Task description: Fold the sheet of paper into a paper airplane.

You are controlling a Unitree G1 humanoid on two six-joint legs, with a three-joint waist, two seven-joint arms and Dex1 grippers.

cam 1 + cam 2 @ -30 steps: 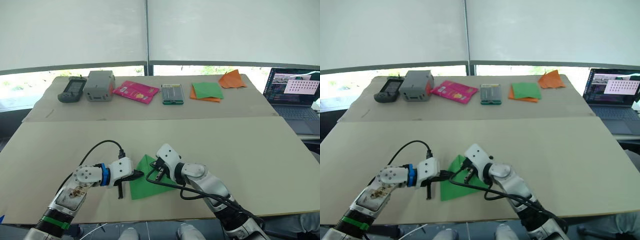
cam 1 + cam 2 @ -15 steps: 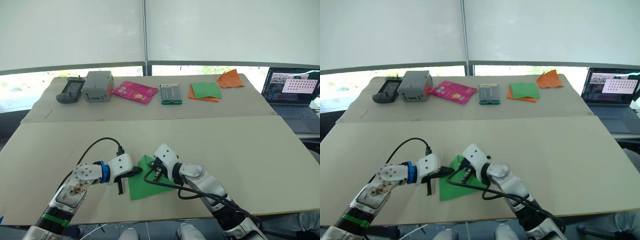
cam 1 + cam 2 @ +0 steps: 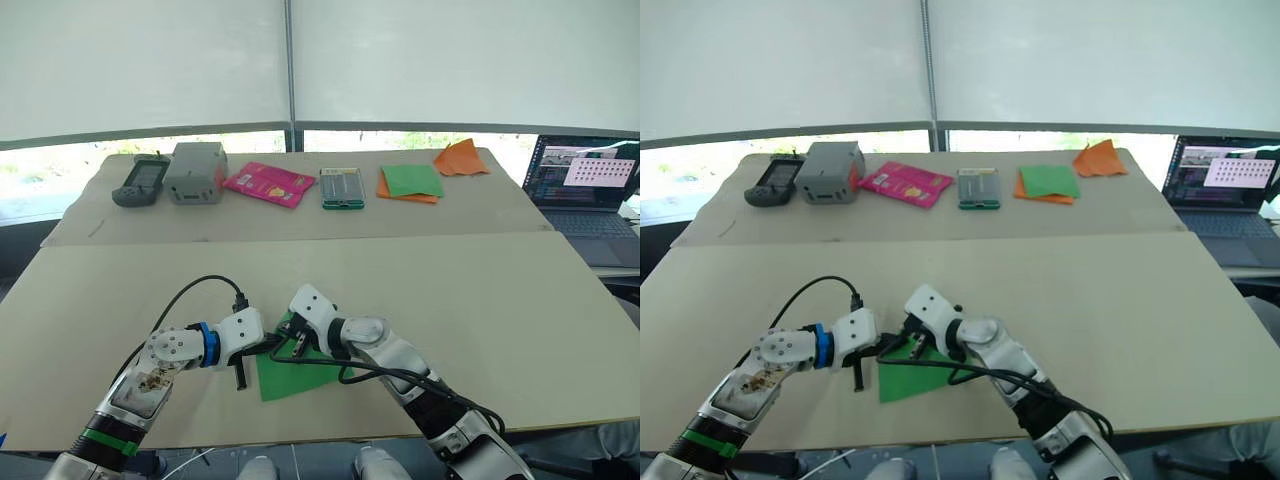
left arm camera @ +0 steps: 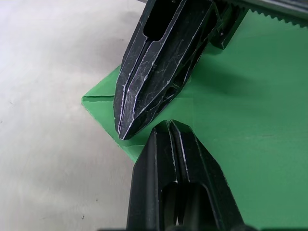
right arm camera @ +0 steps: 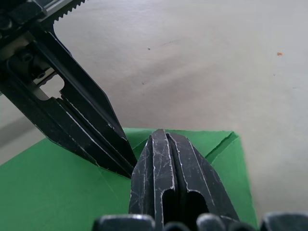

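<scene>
— Beige tabletop (image 3: 500, 300), near edge: how do the fingers stand there?

— Both pairs are pressed together with no gap. The left gripper (image 4: 169, 126) has its closed tip on the sheet of paper (image 3: 300, 372), at the sheet's far left edge. The right gripper (image 5: 163, 134) is clenched too, its tip down on the same green corner, where a small flap is creased over.

— Do the two touch each other?

— In the wrist views their tips meet almost point to point, just beside one another on the paper. Neither one grips the sheet; whether anything is pinched between the pads cannot be told.

— And the sheet itself?

— It lies flat on the near table, between the two arms, with creases across it.

— Farther out?

— On the far table sit a grey box (image 3: 197, 172), a dark handheld device (image 3: 138, 181), a pink packet (image 3: 271, 183), a green sheet on orange paper (image 3: 414, 183) and a crumpled orange paper (image 3: 461, 158). A laptop (image 3: 583, 190) stands open at the right.
</scene>
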